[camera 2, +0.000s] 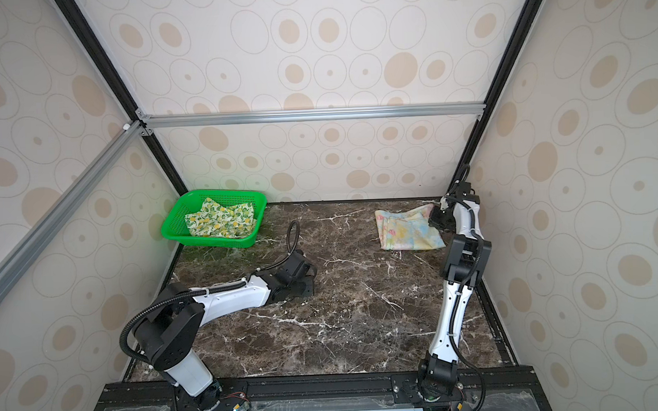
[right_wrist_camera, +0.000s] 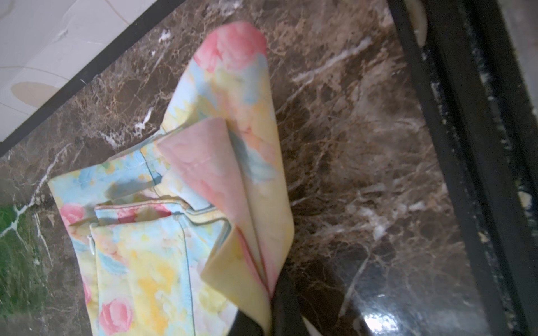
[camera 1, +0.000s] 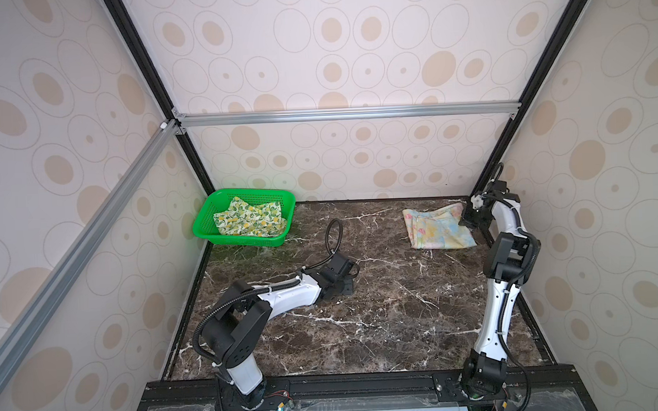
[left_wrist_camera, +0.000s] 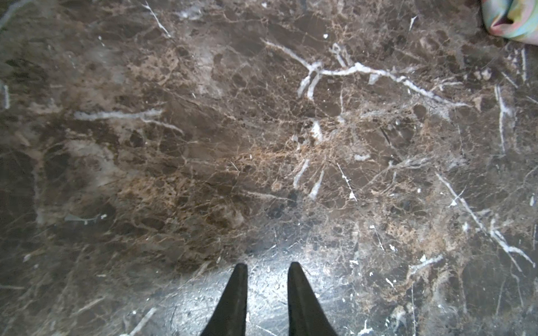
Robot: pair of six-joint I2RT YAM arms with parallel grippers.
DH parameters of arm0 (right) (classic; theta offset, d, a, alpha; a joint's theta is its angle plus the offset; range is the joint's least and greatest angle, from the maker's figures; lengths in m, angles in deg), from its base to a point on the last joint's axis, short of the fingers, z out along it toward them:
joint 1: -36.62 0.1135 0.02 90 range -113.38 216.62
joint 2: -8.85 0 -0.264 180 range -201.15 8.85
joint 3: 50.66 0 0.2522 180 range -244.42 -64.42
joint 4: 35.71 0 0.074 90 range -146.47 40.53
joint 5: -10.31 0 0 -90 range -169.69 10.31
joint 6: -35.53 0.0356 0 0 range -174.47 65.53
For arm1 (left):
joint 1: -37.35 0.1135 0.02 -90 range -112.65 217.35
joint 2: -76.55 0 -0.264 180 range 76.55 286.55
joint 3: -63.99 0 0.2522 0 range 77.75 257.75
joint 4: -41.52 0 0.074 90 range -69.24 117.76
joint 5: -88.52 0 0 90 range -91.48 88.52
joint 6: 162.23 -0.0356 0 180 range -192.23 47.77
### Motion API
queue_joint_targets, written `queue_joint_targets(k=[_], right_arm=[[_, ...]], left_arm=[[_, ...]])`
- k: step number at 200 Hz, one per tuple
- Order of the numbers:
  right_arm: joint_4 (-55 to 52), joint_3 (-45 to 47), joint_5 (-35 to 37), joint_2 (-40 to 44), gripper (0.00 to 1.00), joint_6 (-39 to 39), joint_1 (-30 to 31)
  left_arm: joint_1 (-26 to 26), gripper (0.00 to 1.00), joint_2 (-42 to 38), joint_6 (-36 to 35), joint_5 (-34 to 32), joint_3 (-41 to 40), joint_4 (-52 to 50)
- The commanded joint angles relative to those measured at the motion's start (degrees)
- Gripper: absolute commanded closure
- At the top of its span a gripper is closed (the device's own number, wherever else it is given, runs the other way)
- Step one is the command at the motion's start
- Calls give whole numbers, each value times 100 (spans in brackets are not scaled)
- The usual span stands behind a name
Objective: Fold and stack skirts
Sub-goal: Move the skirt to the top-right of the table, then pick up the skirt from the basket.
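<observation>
Left gripper (left_wrist_camera: 267,264) narrow, empty, low over table (camera 1: 380,325). Floral skirt (camera 1: 439,228) folded far right, 1 flap between right gripper's (camera 1: 466,221) fingers; clamped or loose, cannot tell. Risk: flap snags, fold springs open.

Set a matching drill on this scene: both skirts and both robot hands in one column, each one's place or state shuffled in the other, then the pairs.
Column one
1. cream lemon-print cloth skirt
2. pastel blue-yellow floral cloth skirt
3. left hand
4. right hand

Column two
A. pinching a cloth edge
B. inside the green perforated plastic basket
C. slightly open over bare dark marble tabletop, holding nothing
D. folded on the tabletop beside the right arm

Pairs: 1-B, 2-D, 3-C, 4-A
</observation>
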State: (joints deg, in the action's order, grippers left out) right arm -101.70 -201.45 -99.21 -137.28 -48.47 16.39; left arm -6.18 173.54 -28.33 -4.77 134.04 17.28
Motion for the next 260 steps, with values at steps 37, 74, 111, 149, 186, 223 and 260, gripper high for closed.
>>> queue_joint_targets(k=[37, 74, 111, 149, 186, 223, 260], right_arm=[[75, 61, -61, 195, 54, 195, -25], [946, 1612, -29, 1425, 49, 411, -16], [1415, 3011, 255, 2813, 46, 486, -6], [1719, 3672, 481, 3409, 39, 404, -7], [2007, 4781, 268, 3956, 44, 740, 193], [2725, 6358, -33, 4751, 45, 1438, 791], [2830, 6948, 306, 5164, 45, 1523, 1864]], left_arm=[[57, 75, -31, 35, -88, 158, -151], [117, 75, -147, 158, -36, 96, 99], [287, 70, -470, 93, -110, 25, 260], [407, 68, -1034, 20, -256, -251, 392], [576, 64, -1579, -163, -383, -348, 100], [1594, 51, -1494, -770, -152, 241, -428], [3081, 29, -878, -1185, 329, 958, -317]])
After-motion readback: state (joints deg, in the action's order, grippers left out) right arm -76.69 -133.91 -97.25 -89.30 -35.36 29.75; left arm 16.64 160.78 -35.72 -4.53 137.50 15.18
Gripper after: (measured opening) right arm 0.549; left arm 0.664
